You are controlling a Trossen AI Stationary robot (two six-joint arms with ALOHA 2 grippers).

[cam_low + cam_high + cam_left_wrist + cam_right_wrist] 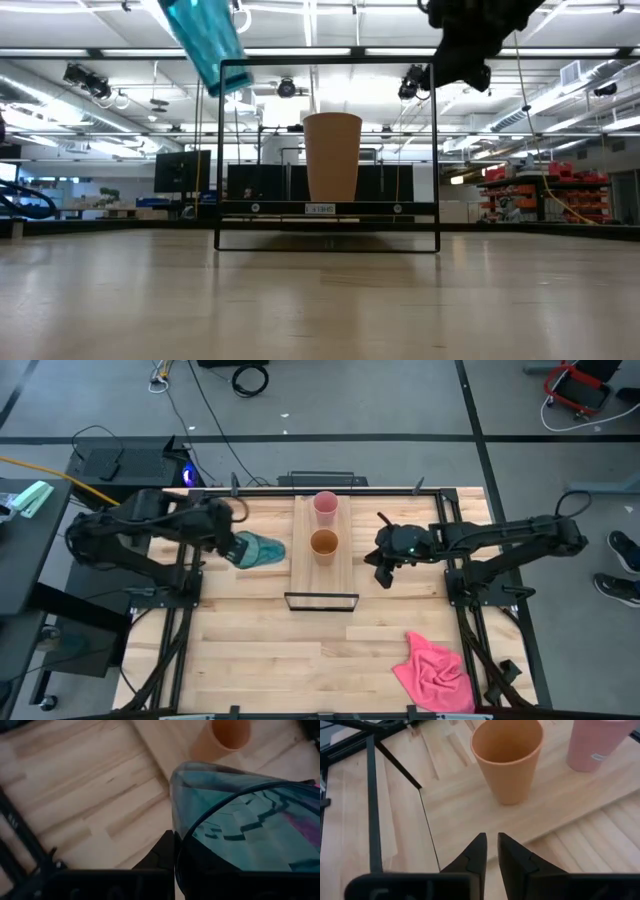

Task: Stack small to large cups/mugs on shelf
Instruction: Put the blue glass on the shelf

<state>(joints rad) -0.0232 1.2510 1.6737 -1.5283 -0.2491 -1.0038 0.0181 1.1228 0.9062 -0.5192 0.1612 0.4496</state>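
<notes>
The teal-blue cup (260,549) is up in the air just left of the shelf (322,575), tilted, in my left gripper (232,544), which is shut on it. In the low view the teal cup (205,42) hangs high above the table. The orange cup (324,544) and the pink cup (326,506) stand upright on their bases on the plank, pink farther back. My right gripper (385,567) hovers right of the shelf, shut and touching nothing. In the right wrist view it (491,851) faces the orange cup (507,757). My left gripper holds the teal cup by its wall at the rim (176,827). One dark finger (161,854) lies outside the wall; the other is inside the cup's mouth. The fingers come from the table's left. The cup is lifted clear and tilted, its base toward the shelf.
The shelf's thin black frame (322,602) stands at the plank's near end, and in the low view the frame (328,150) rises around the orange cup. A pink cloth (435,672) lies crumpled near the table's near right corner. Bare tabletop (260,650) spreads on the near side.
</notes>
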